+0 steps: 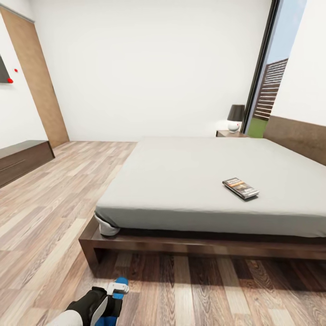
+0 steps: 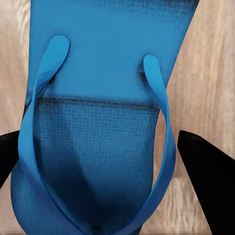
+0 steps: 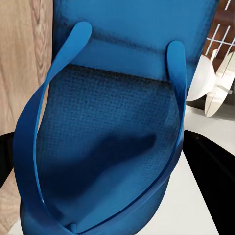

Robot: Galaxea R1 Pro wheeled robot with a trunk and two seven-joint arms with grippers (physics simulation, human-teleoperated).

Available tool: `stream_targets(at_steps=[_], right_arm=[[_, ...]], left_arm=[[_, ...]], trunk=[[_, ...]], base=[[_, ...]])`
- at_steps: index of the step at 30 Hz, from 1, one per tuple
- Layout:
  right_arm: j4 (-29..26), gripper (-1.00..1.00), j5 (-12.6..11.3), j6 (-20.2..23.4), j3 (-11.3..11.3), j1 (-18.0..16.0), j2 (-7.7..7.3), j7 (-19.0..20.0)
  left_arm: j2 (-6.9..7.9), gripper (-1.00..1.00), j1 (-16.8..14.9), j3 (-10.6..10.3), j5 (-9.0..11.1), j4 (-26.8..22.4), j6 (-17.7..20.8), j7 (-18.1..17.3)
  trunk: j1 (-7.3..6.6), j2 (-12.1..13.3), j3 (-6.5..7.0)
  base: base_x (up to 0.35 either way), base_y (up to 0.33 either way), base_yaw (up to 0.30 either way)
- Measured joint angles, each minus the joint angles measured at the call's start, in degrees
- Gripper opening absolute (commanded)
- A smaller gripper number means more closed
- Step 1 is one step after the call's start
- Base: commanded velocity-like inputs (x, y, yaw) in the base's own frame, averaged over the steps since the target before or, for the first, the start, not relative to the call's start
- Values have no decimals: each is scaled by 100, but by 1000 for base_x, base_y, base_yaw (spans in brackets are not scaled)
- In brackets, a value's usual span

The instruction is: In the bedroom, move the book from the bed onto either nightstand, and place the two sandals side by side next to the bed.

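The book lies flat on the grey mattress of the bed, toward 3 o'clock in the head view, near the bed's near edge. Its dark cover carries an orange band and white lettering too small to read. A nightstand with a lamp stands beyond the bed at 2 o'clock, beside the tall window.

At 7 o'clock the left claw holds a blue sandal low over the plank floor. From the left wrist, that sandal sits between the spread black fingers; whether they press it I cannot tell.

From the right wrist, the other sandal lies close against the camera, dark finger edges flanking it; the right claw's grip cannot be told.
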Motion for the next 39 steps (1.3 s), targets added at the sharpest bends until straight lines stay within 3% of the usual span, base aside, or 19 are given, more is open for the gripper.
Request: stream_targets(at_steps=[29, 39], right_arm=[[0, -100, 0, 0, 7, 0, 23, 0], [0, -100, 3, 0, 12, 0, 18, 0]], left_arm=[[2, -100, -289, 0, 25, -50, 197, 0], [5, -100, -292, -7, 20, -440, 188, -112]], trunk=[[75, -39, -643], [74, -39, -644]], base=[[0, 0, 0], [0, 0, 0]])
